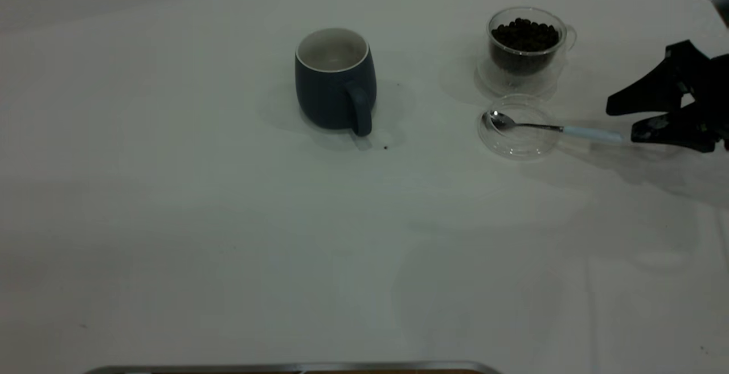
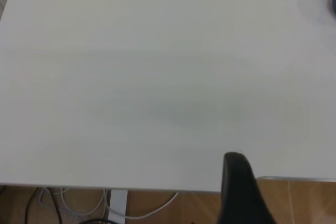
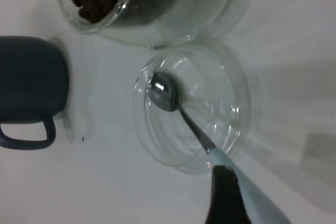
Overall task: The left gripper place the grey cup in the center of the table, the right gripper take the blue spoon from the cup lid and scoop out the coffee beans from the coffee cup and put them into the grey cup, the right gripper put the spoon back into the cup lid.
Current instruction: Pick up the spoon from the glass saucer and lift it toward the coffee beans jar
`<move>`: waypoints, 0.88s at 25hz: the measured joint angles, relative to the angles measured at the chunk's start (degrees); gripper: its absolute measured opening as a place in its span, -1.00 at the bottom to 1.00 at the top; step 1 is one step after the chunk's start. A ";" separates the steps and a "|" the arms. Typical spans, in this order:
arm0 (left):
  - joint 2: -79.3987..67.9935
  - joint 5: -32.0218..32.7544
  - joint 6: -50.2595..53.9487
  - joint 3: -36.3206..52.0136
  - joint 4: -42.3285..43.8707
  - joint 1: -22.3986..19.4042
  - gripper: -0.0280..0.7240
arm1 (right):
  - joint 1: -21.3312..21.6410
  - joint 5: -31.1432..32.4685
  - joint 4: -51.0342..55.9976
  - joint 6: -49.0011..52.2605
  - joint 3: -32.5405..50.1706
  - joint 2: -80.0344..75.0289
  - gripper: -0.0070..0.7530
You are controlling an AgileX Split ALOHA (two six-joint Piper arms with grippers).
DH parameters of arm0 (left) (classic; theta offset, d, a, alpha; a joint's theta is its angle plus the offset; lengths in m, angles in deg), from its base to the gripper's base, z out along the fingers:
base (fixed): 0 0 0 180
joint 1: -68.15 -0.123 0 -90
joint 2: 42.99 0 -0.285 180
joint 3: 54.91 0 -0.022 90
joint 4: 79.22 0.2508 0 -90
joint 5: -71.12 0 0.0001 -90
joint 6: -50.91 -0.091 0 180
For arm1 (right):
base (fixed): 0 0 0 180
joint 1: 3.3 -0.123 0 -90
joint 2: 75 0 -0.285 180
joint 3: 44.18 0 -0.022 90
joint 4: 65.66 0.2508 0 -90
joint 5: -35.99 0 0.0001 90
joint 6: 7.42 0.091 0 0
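The grey cup (image 1: 335, 81) stands upright near the middle of the counter (image 1: 171, 220) with nothing gripping it, so the first step looks done; I see no beans in it. The right hand (image 1: 619, 120) is spread open at the tip of the blue spoon (image 1: 555, 128), whose bowl rests in the cup lid (image 1: 518, 145) just in front of the coffee cup (image 1: 527, 49) full of coffee beans (image 1: 525, 34). Lifting the spoon, scooping and returning it remain, and the left hand (image 2: 241, 192) sits back at the counter edge, empty, its grip impossible to tell
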 joint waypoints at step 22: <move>0.00 0.00 0.05 0.00 0.00 0.00 0.40 | -1.28 9.06 -2.11 4.46 -0.99 -5.70 0.48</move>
